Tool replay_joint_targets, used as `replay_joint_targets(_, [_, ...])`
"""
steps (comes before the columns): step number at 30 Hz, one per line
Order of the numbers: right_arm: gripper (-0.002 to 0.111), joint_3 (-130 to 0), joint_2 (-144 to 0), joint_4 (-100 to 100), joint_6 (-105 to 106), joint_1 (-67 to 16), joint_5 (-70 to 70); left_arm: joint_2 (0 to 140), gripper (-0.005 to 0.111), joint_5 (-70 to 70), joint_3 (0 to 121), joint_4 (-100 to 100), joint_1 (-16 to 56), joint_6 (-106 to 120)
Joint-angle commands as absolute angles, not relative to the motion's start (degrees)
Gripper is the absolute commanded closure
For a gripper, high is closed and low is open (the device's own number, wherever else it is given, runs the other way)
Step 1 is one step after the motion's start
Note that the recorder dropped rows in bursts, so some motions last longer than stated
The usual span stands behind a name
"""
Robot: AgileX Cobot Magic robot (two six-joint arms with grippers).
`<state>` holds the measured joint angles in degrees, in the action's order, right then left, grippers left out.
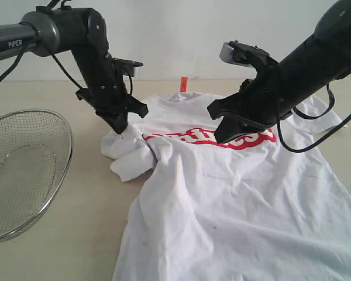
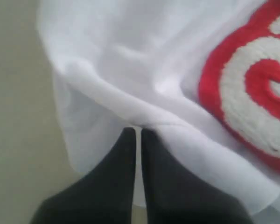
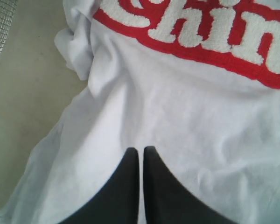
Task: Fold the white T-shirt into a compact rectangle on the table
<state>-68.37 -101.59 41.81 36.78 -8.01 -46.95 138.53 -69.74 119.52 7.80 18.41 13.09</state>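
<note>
The white T-shirt [image 1: 222,193] lies spread face up on the beige table [image 1: 88,234], its red lettered band [image 1: 245,142] across the chest and a small orange object just beyond the collar. Its left sleeve [image 1: 131,161] is bunched up. My left gripper [image 1: 120,127] holds that shoulder up off the table, with its fingers shut on a ridge of white cloth [image 2: 144,116] at the gripper tips [image 2: 136,133]. My right gripper [image 1: 224,137] hangs well above the shirt, shut, holding nothing; its tips [image 3: 141,150] sit above plain fabric [image 3: 177,107] below the lettering [image 3: 200,28].
A round steel wire-mesh basket [image 1: 23,170] stands on the table to the left of the shirt, its rim [image 3: 0,28] also caught in the right wrist view. Bare tabletop [image 2: 14,116] lies between basket and shirt. The right arm's black cable [image 1: 316,137] loops over the shirt.
</note>
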Motion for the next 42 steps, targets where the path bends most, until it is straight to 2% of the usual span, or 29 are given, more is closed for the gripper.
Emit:
replay_joint_targets(1, [0.109, -68.7, -101.3, 41.7, 37.3, -8.1, -46.7, 139.2, 0.102, -70.0, 118.2, 9.2, 21.5, 14.8])
replay_joint_targets(15, [0.109, -68.7, -101.3, 41.7, 37.4, -8.1, -47.0, 142.6, 0.102, -70.0, 117.4, 0.0, 22.2, 11.7])
replay_joint_targets(30, [0.109, -68.7, -101.3, 41.7, 37.4, -8.1, -46.9, 142.6, 0.102, -70.0, 117.4, -4.1, 16.2, 9.4])
replay_joint_targets(39, [0.109, -68.7, -101.3, 41.7, 37.5, -8.1, -46.9, 142.6, 0.102, -70.0, 117.5, -11.2, 15.9, 8.3])
replay_joint_targets(42, [0.109, -68.7, -101.3, 41.7, 37.4, -8.1, -47.4, 143.2, 0.102, -70.0, 121.6, -12.0, 15.9, 8.3])
